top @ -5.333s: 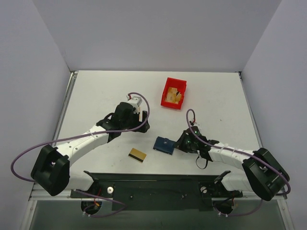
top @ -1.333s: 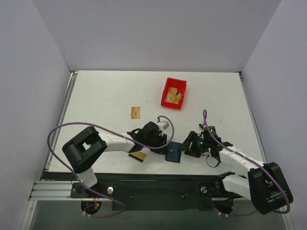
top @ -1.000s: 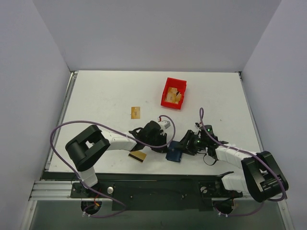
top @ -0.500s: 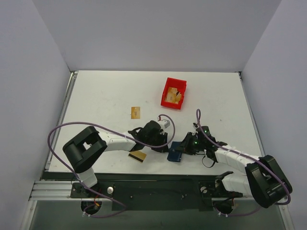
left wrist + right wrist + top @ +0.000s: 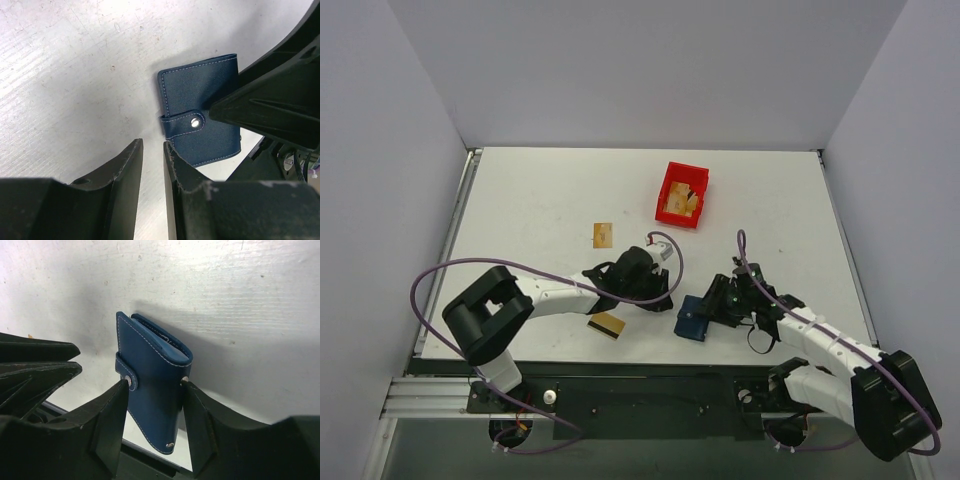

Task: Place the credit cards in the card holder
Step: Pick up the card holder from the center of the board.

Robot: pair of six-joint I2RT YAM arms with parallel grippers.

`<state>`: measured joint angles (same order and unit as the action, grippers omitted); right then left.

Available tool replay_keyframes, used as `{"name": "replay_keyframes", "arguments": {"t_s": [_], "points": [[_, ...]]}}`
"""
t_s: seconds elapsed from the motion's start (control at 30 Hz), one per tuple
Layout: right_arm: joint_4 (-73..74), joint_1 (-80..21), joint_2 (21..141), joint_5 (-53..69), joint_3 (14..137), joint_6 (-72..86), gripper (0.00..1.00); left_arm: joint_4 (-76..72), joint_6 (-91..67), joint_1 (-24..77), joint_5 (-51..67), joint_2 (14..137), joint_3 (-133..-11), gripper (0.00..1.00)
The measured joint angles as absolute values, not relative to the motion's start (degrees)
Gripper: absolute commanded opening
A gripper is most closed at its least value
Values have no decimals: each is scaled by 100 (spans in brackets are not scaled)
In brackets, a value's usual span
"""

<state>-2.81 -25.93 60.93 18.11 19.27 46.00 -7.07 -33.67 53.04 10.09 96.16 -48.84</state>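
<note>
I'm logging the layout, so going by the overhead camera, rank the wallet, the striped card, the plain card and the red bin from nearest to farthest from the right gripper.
1. Wallet: between the right gripper fingers.
2. Striped card: to its left, near the front edge.
3. Red bin: toward the back of the table.
4. Plain card: back left; about as far as the bin, too close to call.

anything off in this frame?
Nothing much: the card holder is snapped closed and lies face up between the right gripper fingers. Both credit cards, one far back and one by the left arm, lie on the table.
</note>
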Motion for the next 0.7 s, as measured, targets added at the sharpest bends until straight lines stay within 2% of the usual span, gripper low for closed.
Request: {"name": "replay_keyframes", "arguments": {"t_s": [0.1, 0.13, 0.2, 0.37, 0.5, 0.7], "points": [[-187, -2593, 5887, 1695, 1925, 4622, 33, -707, -3369, 5304, 1033, 9649, -4884, 33], [-185, -2593, 5852, 1671, 1925, 4617, 24, -707, -3367, 5304, 1044, 9657, -4884, 33], [-187, -2593, 5835, 1640, 1925, 4617, 15, -707, -3367, 5304, 1063, 9664, -4884, 33], [-248, -2593, 5909, 1653, 1925, 4652, 0, -709, -3365, 5304, 1094, 9666, -4884, 33], [-349, -2593, 5918, 1697, 1922, 4685, 0, -707, -3365, 5304, 1094, 9666, -4884, 34], [-357, -2593, 5896, 1697, 1920, 4676, 0, -714, -3363, 5304, 1175, 9666, -4886, 50]]}}
